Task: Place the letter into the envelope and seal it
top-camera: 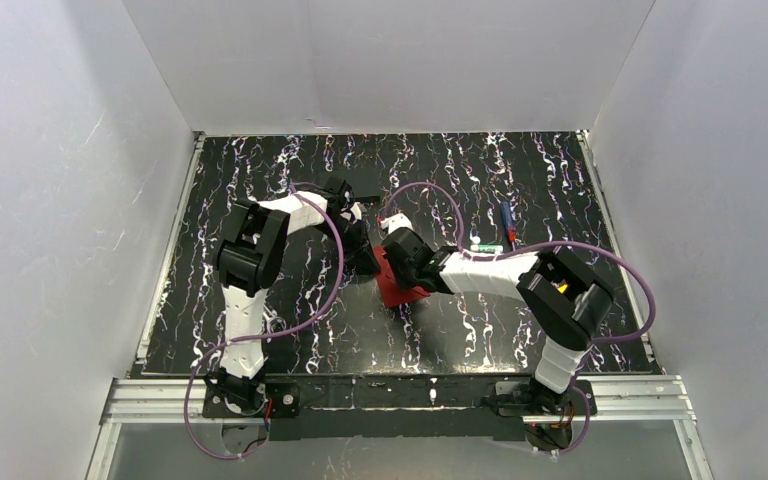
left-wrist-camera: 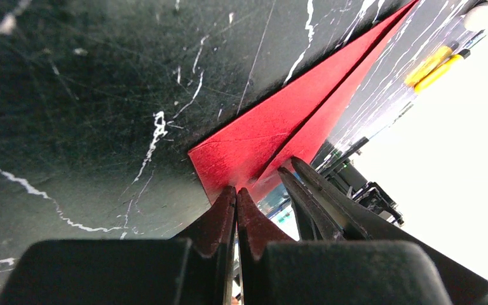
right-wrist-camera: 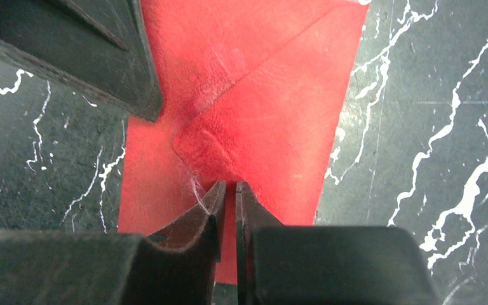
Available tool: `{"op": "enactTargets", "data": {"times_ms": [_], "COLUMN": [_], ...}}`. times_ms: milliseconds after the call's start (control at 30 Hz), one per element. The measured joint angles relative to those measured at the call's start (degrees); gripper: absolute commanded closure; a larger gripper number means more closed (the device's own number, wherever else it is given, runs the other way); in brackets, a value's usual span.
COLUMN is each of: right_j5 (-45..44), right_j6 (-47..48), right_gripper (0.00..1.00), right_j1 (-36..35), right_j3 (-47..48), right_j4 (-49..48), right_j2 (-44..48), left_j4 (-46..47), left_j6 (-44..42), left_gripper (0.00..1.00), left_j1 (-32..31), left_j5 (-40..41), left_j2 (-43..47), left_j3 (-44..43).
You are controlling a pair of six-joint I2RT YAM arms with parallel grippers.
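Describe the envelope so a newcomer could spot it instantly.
Find the black marbled table; near its middle the left gripper and right gripper meet. The envelope lies flat at their tips. It is the largest red thing, rectangular with a pointed flap, unlike the small pen-like items to its right.

The left arm point(top-camera: 245, 300) rises from its base at the near edge of the tabletop point(top-camera: 460, 345), folds at the elbow and reaches toward the middle, with the wrist tipped down. The left tool point(left-wrist-camera: 235, 190) points at the surface, its jaws pressed shut. The right arm point(top-camera: 560, 310) bends likewise and stretches leftward to the middle. The right tool point(right-wrist-camera: 229, 187) points down just beside the left one, its jaws drawn together with barely a slit between the tips.
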State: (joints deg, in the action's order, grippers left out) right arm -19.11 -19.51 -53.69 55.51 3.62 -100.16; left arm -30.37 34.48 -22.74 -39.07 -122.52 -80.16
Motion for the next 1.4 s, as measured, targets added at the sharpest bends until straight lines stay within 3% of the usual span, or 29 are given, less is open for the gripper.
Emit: {"op": "enactTargets", "data": {"times_ms": [200, 467, 700, 1133, 1400], "right_j5": [-0.7, -0.94, 0.22, 3.39, 4.2], "right_j6": [-0.94, -1.75, -0.72, 2.99, 3.19], "right_gripper": [0.71, 0.72, 0.74, 0.75, 0.79], "right_j1": [0.37, 1.29, 1.29, 1.38, 1.38], "right_j3": [5.55, 6.12, 5.09, 14.62, 15.08], "right_j4": [11.28, 16.52, 16.06, 11.96, 9.09], "right_j2": [-0.11, 0.2, -0.57, -8.92, -9.81], "left_j4": [0.2, 0.28, 0.31, -0.55, -1.62], "left_j6": [-0.02, -0.02, -0.2, -0.2, -0.17], "left_gripper": [1.0, 1.0, 1.0, 1.0, 1.0], "left_j1": [0.09, 0.13, 0.13, 0.5, 0.5], "left_j5": [-0.37, -0.55, -0.57, -1.68, -1.66], "left_j2": [-0.04, -0.07, -0.09, -1.07, -1.57], "left_j3": [0.17, 0.2, 0.2, -0.66, -1.51]}}
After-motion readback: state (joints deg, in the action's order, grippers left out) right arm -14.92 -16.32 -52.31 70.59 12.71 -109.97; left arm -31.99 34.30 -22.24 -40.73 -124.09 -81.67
